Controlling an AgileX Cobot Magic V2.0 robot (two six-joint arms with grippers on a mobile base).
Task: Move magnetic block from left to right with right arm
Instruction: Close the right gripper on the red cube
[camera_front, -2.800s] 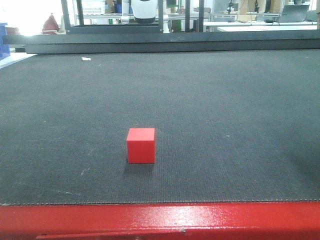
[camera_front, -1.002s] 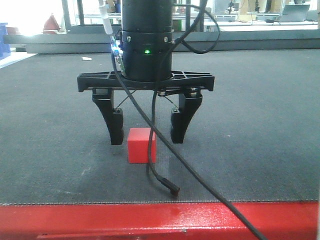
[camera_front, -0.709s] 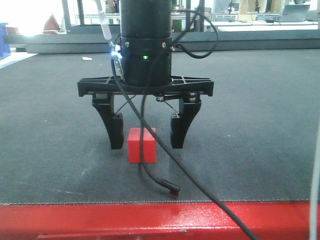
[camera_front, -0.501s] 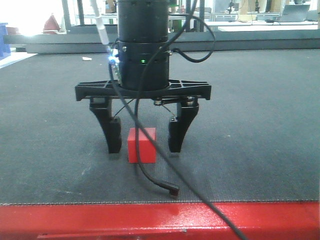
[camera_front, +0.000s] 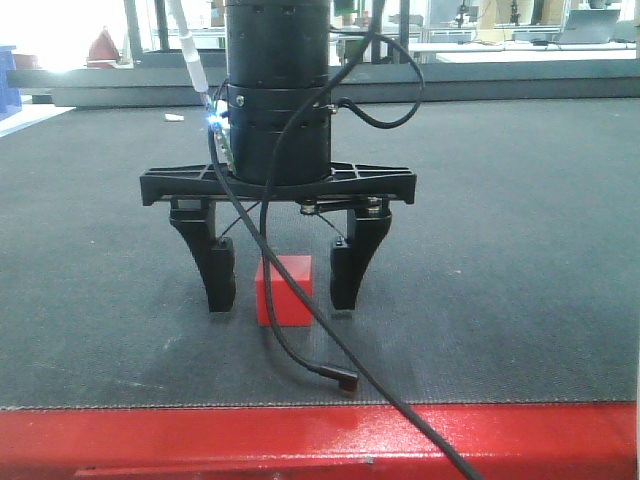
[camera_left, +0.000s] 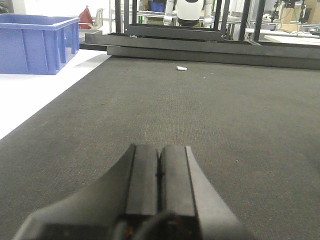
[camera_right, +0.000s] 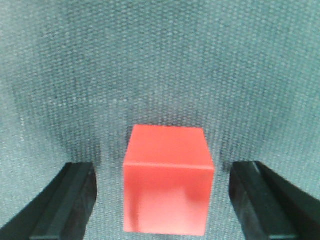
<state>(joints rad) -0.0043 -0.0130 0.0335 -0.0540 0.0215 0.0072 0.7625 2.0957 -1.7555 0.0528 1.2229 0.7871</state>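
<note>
1. The desk (camera_front: 520, 250) is a wide surface covered in dark woven matting, with a red lip along the near edge. In the front view the magnetic block sits low and near the middle, at about 6 o'clock from the desk's centre, close to that lip.

2. My right claw (camera_front: 282, 300) hangs straight down over the block with its jaws spread. One finger is at 9 o'clock of the block and the other at 3 o'clock, the tips low beside it with a gap on each side. I judge this to be the pre-grasp step. The next move calls for closing evenly on the two side faces, then lifting and carrying to the right.

3. A black cable (camera_front: 300, 340) droops from the wrist across the front of the block. Its end lies on the desk at 5 o'clock.

4. My left claw (camera_left: 159, 175) is pressed closed on nothing, well above the bare matting.

5. The magnetic block (camera_right: 167, 185) is a plain red cube resting flat, so it has no long axis. Its sides sit roughly square to the fingers.
</note>
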